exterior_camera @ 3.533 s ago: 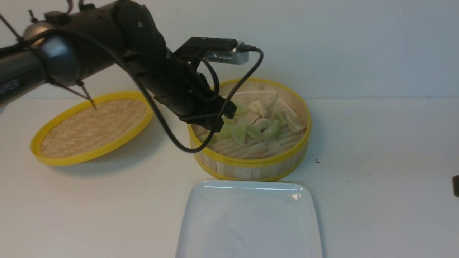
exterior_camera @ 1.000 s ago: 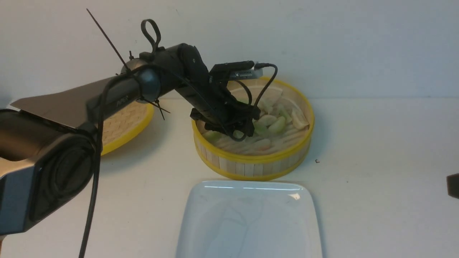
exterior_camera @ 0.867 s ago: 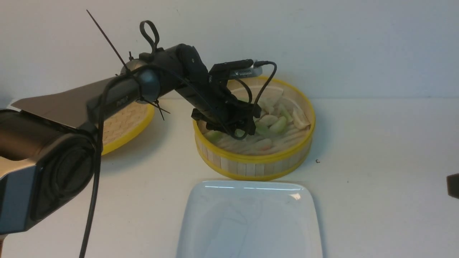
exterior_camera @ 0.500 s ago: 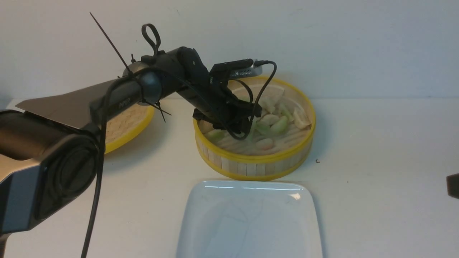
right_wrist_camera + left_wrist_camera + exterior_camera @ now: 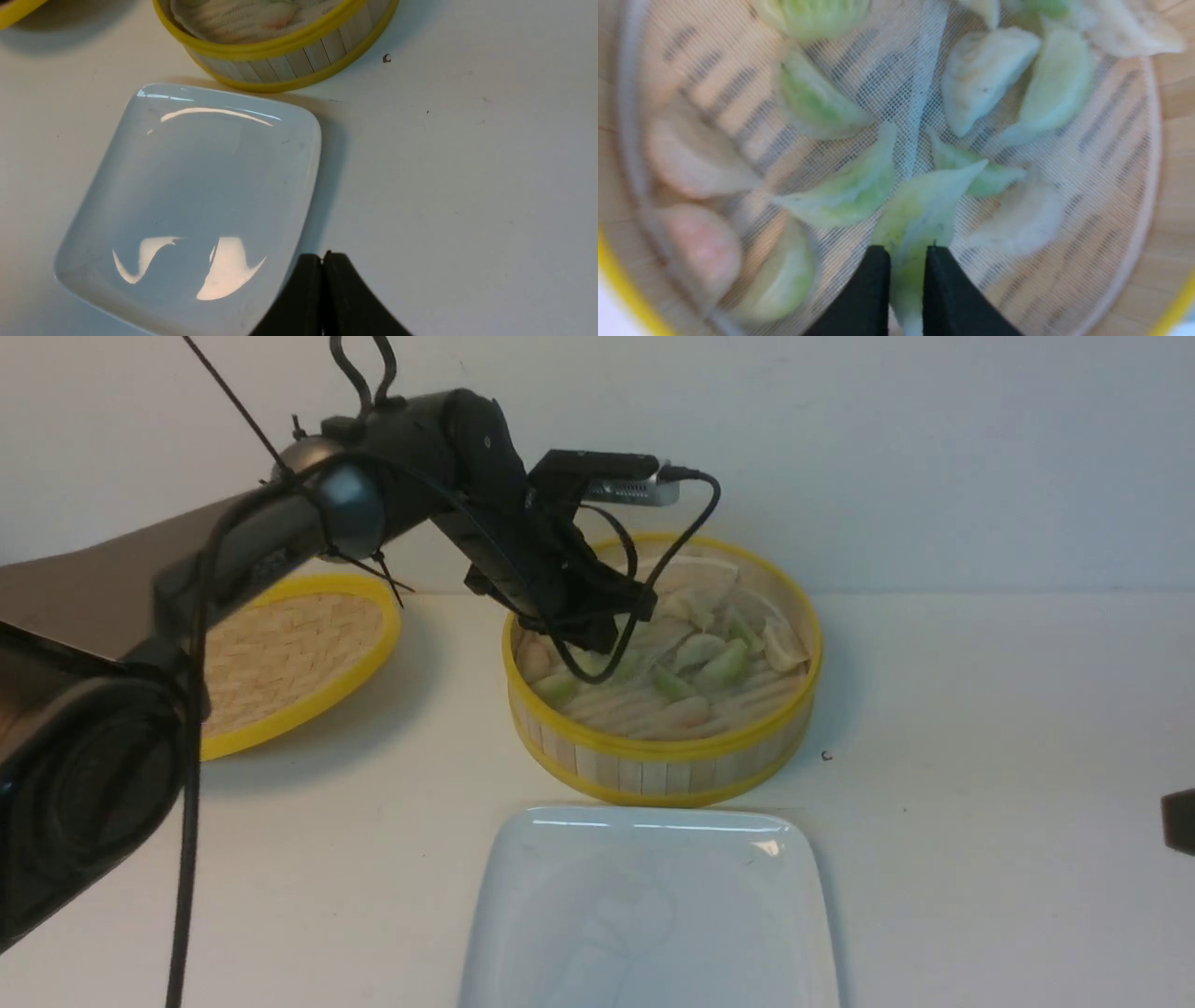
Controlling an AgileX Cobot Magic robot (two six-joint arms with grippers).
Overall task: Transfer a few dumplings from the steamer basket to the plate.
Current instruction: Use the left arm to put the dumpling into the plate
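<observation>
Bamboo round steamer basket with yellow rims (image 5: 663, 770), frame centre, holds pale green, cream and pinkish pleated dumplings (image 5: 709, 663). Left gripper (image 5: 907, 254) pinches one pale green dumpling (image 5: 924, 205) over basket floor. Glossy white square plate (image 5: 653, 896) lower centre. Right gripper (image 5: 323, 261) pressed together beside plate. Black left arm (image 5: 233, 541) lettering blurred, unreadable.

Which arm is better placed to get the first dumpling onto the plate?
Left. The left gripper is shut on a pale green dumpling over the steamer basket; the plate lies next to the basket, nearer the robot. The right gripper is shut on nothing, beside the plate.
</observation>
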